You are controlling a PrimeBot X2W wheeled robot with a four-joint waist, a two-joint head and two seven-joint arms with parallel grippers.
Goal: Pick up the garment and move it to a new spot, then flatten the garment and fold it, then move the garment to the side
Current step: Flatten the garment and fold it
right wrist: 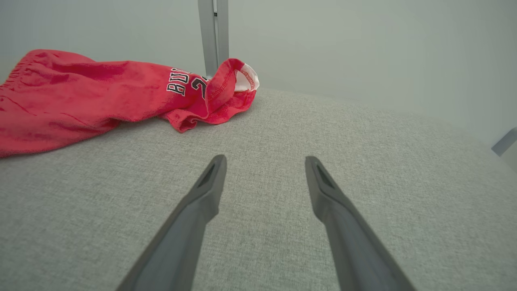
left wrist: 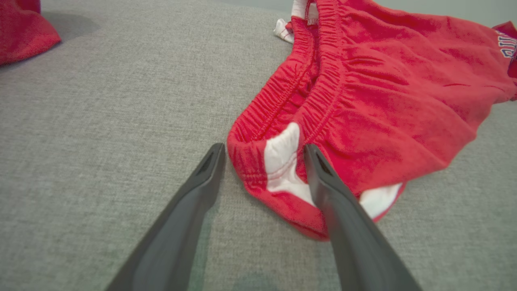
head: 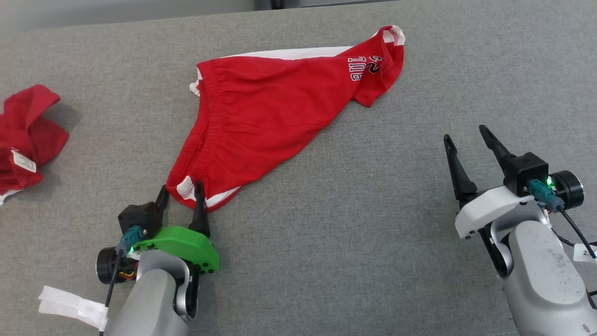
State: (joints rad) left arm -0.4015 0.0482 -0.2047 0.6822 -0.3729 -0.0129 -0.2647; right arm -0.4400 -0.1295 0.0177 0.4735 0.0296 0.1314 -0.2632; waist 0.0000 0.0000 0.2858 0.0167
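Red knit jersey makes up two cloths on the grey woven surface (head: 350, 233). One is the garment (head: 261, 116), a pair of shorts spread out near the middle, with a gathered elastic waistband (left wrist: 323, 81), white side panels and outlined lettering (right wrist: 181, 85) on one leg. The other is a second red piece (head: 28, 135), crumpled at the far left and well apart, with a small white label (head: 23, 161). There are two grippers, each with two long, dark, tapered fingers. The left gripper (head: 181, 187) has its fingers spread, straddling the near waistband corner without pinching it. The right gripper (head: 465, 132) also has its fingers parted and grasps nothing, over bare surface well to the right of the shorts.
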